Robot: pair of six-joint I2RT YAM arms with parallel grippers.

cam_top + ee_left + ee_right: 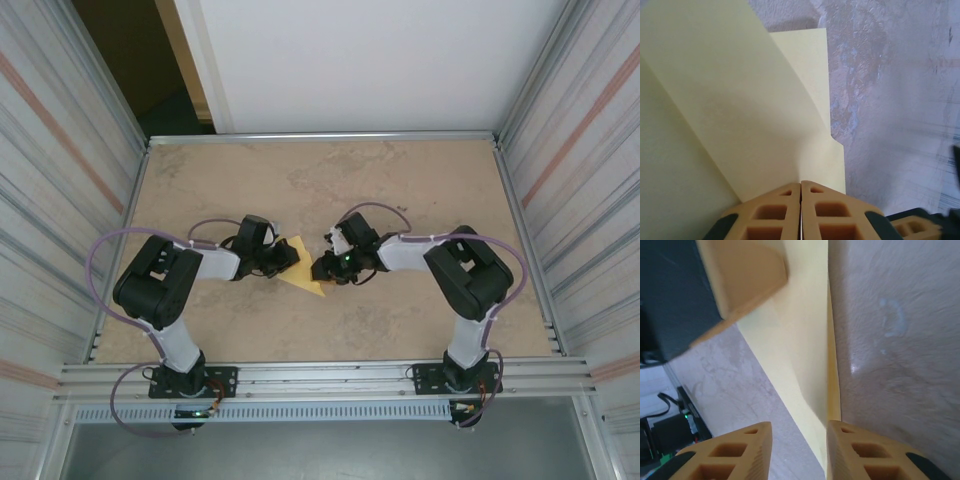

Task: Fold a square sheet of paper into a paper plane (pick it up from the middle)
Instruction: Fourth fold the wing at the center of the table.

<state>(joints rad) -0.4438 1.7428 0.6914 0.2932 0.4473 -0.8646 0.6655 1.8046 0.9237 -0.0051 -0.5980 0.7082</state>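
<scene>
Two black-and-white robot arms meet nose to nose at the middle of a mottled beige stone-look table [400, 180], with one pale-yellow sheet of thin paper [305, 272] lying between them, partly folded into a pointed wedge. It is the only sheet on the table.

The left end effector [285, 258] has its two tan fingers pressed together [801, 184], clamped on the near edge of a raised flap of the sheet [740, 100]. More of the paper lies flat beneath and to the left of it, with a second layer showing beyond.

The right end effector [325, 266] faces it from the other side. Its two tan fingers stand apart [799, 427] and grip nothing. The sheet's long folded edge [805, 340] runs up against the inner face of one finger, and one of the left arm's fingers [750, 275] hangs over the paper ahead.
</scene>
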